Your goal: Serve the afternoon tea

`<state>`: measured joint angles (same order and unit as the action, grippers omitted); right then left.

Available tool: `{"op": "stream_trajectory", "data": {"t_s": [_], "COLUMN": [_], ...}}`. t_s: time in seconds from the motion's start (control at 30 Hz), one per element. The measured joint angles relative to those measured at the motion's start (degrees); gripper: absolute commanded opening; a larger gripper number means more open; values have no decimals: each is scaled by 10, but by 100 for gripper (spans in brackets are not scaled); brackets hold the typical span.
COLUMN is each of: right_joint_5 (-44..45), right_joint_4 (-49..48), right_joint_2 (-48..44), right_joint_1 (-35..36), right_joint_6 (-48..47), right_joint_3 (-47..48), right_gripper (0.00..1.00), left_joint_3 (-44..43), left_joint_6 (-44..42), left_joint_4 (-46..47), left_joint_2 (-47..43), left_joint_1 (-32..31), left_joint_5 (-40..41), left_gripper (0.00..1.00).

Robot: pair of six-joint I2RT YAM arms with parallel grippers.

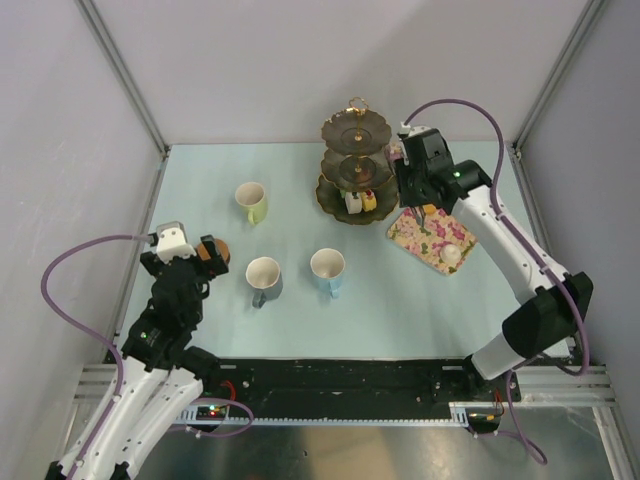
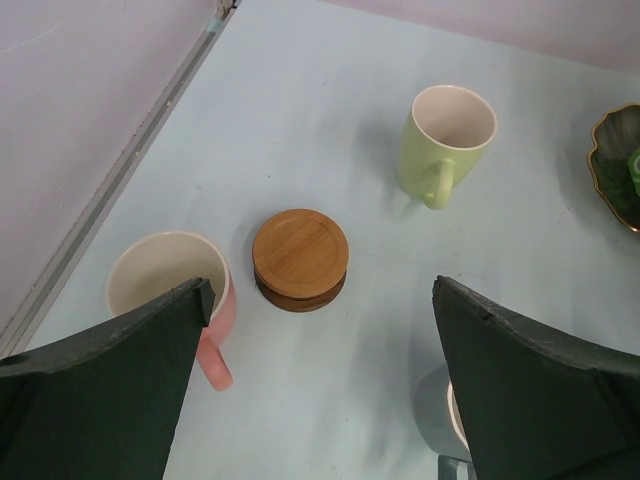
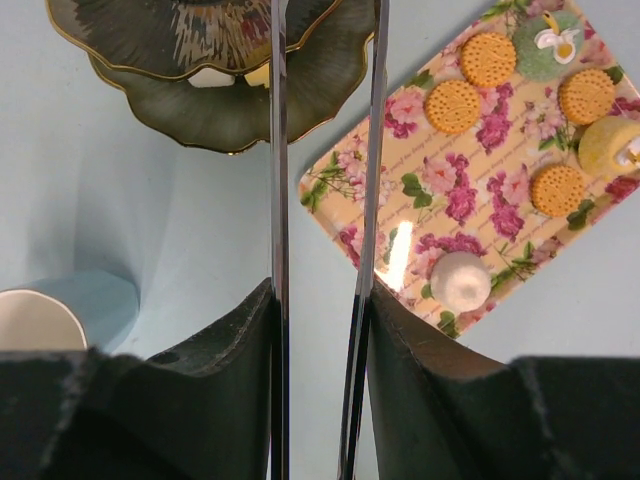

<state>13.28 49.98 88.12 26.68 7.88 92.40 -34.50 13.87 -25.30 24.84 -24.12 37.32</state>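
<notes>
Standing at the back of the pale blue worktop [image 1: 420, 310], the dark gold-rimmed three-tier stand [image 1: 355, 165] is the biggest piece here, so I place everything else from it.

The right claw [image 3: 320, 300] hangs just right of the stand, clenched on a pair of thin metal tongs [image 3: 278, 150]. The blades reach over the rim of the stand's lower tiers, and their tips run out of the wrist view. The left claw [image 2: 322, 300] hovers well to the stand's left and nearer the arm bases, jaws spread wide and grasping nothing.

The floral rectangular tray [image 1: 408, 233] lies askew just right of the stand's foot.

Four mugs stand upright:
- The yellow-green mug [image 1: 251, 202] is left of the stand.
- The grey mug [image 1: 264, 280] and the blue mug [image 1: 328, 271] are side by side in front of it.
- The pink mug [image 2: 165, 285] is farthest left, below the left claw.

A small stack of round brown coasters [image 2: 300, 258] sits just beside the pink mug, not touching it.

Three small cakes [image 1: 352, 201] rest on the stand's bottom tier. On the tray lie four round biscuits [image 3: 451, 105], a white domed cake [image 3: 460, 280], a yellow cake [image 3: 610, 145] and a green cake [image 3: 548, 45].
</notes>
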Motion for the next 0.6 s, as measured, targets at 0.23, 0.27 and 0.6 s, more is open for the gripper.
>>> {"op": "stream_trajectory", "data": {"t_s": [0.23, 0.27, 0.6], "right_joint_5": [-10, -13, -29], "right_joint_4": [-17, -23, -62], "right_joint_2": [51, 57, 141], "right_joint_1": [0, 0, 0], "right_joint_6": [-5, -7, -25], "right_joint_3": [28, 32, 85], "right_gripper": [39, 39, 39], "left_joint_3": [0, 0, 0], "left_joint_6": [0, 0, 0], "left_joint_4": [2, 2, 3], "left_joint_2": [-2, -2, -2], "left_joint_1": [0, 0, 0], "left_joint_5": [0, 0, 0], "left_gripper": [100, 100, 100]}}
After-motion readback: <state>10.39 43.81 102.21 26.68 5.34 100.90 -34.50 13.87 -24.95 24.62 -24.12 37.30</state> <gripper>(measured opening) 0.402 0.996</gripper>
